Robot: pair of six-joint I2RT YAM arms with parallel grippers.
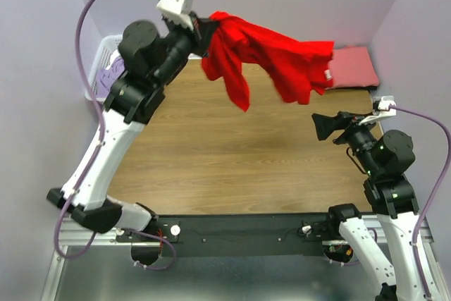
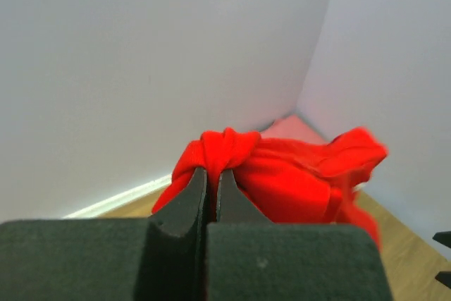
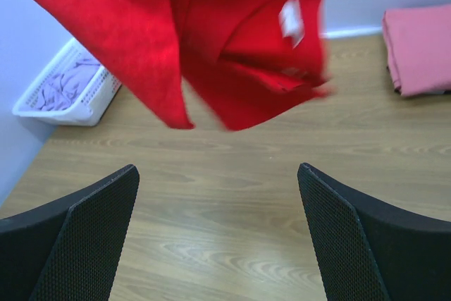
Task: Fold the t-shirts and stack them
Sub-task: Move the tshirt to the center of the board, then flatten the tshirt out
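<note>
The brown wooden desk [image 1: 211,167] fills the middle of the view from above. White walls stand at its far edge and along its two sides.

The red t-shirt [image 1: 271,54] is the biggest soft thing here. It hangs in the air over the far part of the desk. It is bunched up and not folded. One end is up high near the middle of the far edge. The rest spreads out to the right, toward the far right corner. A long flap hangs down in the middle.

The left end effector [image 2: 211,174] is clenched on the red t-shirt. A knot of red cloth is pinched between its two fingertips, and the rest of the shirt hangs out past them.

The right end effector [image 3: 217,170] is near the right edge of the desk. Its two fingers are spread wide with nothing between them. The red t-shirt hangs above and in front of it, and they do not touch.

A pink t-shirt [image 1: 352,67] lies folded flat in the far right corner of the desk.

A white basket [image 3: 49,107] sits by the far left corner. A lavender t-shirt [image 3: 67,89] lies crumpled inside it.

A small white tag [image 3: 290,20] shows on the right end of the red t-shirt.
</note>
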